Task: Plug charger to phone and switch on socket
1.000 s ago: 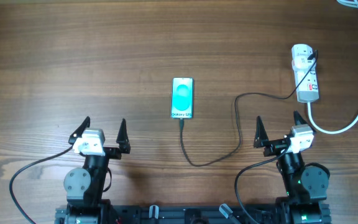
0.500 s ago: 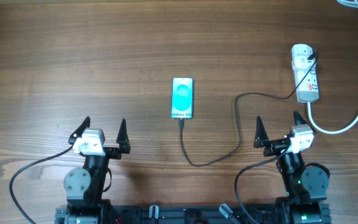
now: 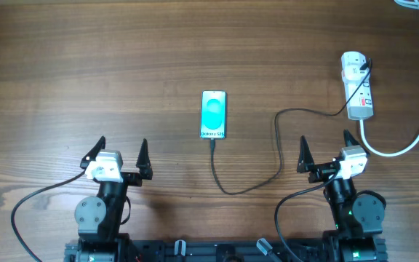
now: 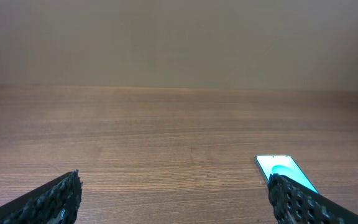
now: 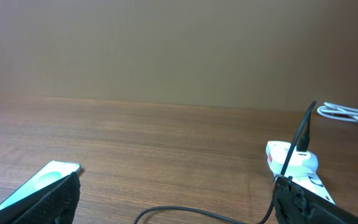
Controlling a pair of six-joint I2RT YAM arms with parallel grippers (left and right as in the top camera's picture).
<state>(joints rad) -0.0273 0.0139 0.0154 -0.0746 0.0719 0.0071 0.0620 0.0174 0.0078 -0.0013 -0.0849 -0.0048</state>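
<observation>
Left gripper [image 3: 122, 142] and right gripper [image 3: 324, 137] are spread wide, nothing held. Charger [image 3: 212, 149] tip is plugged into the phone [image 3: 214, 114] mid-table. The socket [image 3: 358, 87] switch, far right, is probably best pressed squarely, with the right fingers closed first.

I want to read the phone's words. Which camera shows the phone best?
The overhead view: the whole phone lies flat, screen up, nothing covering it. The left wrist view catches only part of it, low on the right. The right wrist view shows just one end, lower left.
</observation>
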